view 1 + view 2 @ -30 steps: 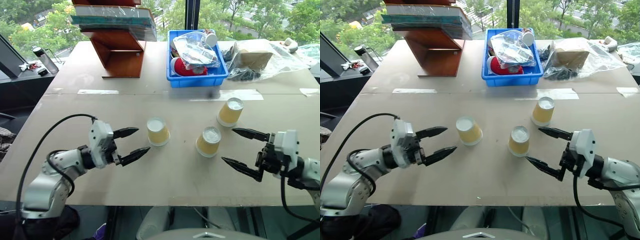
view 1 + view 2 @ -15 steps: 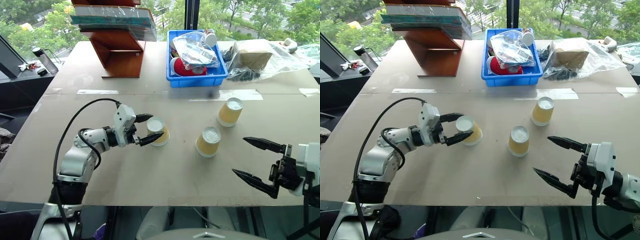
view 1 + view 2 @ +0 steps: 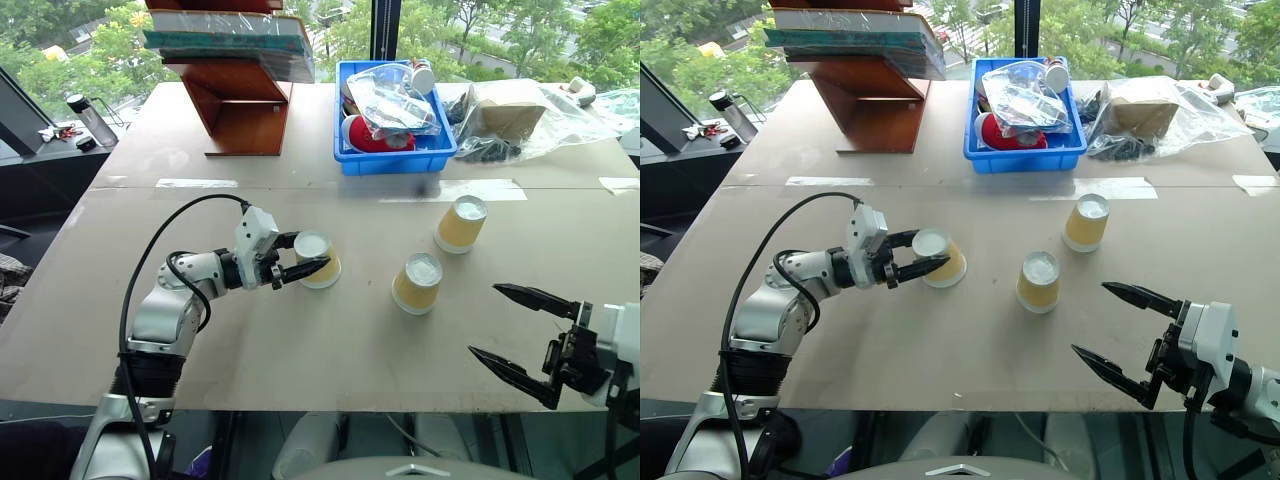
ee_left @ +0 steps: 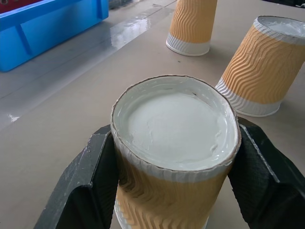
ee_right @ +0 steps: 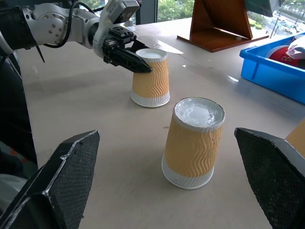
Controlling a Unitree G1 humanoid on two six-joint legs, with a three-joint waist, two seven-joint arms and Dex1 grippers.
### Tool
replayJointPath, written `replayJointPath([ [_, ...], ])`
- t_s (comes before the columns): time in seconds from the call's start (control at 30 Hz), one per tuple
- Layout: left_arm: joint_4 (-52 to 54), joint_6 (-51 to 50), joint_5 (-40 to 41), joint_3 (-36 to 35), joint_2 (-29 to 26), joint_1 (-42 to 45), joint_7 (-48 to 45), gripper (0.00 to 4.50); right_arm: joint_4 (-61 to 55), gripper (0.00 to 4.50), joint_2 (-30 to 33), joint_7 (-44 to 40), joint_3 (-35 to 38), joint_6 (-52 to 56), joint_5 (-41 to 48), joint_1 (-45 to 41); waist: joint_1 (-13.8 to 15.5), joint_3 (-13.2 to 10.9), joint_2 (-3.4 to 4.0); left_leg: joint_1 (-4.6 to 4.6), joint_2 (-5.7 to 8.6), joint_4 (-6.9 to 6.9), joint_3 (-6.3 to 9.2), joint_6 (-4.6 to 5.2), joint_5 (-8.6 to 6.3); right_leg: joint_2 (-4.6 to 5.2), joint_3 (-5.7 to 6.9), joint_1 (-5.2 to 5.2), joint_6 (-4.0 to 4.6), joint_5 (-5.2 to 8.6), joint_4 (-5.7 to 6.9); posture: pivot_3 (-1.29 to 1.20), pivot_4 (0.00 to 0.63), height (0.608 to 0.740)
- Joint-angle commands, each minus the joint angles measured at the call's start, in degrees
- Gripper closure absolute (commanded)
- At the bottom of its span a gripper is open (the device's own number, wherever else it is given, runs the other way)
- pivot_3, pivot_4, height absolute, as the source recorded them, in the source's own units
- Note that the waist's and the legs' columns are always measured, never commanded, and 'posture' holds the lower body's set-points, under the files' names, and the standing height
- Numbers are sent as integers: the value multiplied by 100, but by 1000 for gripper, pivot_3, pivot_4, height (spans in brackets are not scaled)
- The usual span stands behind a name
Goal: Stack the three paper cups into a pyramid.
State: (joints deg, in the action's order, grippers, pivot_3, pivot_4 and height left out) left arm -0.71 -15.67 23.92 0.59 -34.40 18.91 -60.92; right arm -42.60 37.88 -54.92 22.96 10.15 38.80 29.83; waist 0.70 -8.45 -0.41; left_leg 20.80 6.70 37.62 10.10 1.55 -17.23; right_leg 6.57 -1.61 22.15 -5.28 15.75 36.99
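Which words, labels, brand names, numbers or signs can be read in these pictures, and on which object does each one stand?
No text can be read.
Three paper cups: plain, no print.
Books on the wooden stand: any print too small to read.
Packets in the blue bin: any print too blurred to read.

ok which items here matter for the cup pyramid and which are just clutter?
Job:
- left cup, upside down, gripped by the left end effector
- middle cup, upside down, free
- right cup, upside down, free
- right end effector, open, holding nothing

Clutter:
- blue bin of bagged items
- wooden stand with books
- plastic bag
- bottle
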Motion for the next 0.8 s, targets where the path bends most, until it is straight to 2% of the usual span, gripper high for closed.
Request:
replayJointPath([
  [0.03,463,-33,316,-110,-65,-33,-270,1690,-68,0,-5,-66,90,-149,-20,39,-5,0,0,0,0,1,0,0,0,0,0,0,0,0,0,0,150,740],
  [0.13,895,-299,623,-27,-83,-68,-507,1690,-25,0,7,-57,79,-147,-41,40,-3,0,0,1,0,3,0,0,0,1,-1,0,0,0,0,0,150,740],
  [0.23,979,-399,569,201,55,34,-510,1690,-43,0,21,-15,48,-109,-48,9,8,0,0,0,0,4,0,0,0,0,-1,-1,0,0,4,0,150,740],
  [0.6,203,185,-22,945,685,541,-686,1690,-368,0,71,232,234,98,102,121,9,0,-1,2,4,31,0,0,0,0,-1,-2,-1,0,24,0,150,740],
  [0.8,35,402,-203,1105,748,480,-792,1690,-534,0,-4,318,467,84,361,289,8,-1,-3,4,5,41,0,0,0,0,-1,-2,-1,0,33,0,150,740],
])
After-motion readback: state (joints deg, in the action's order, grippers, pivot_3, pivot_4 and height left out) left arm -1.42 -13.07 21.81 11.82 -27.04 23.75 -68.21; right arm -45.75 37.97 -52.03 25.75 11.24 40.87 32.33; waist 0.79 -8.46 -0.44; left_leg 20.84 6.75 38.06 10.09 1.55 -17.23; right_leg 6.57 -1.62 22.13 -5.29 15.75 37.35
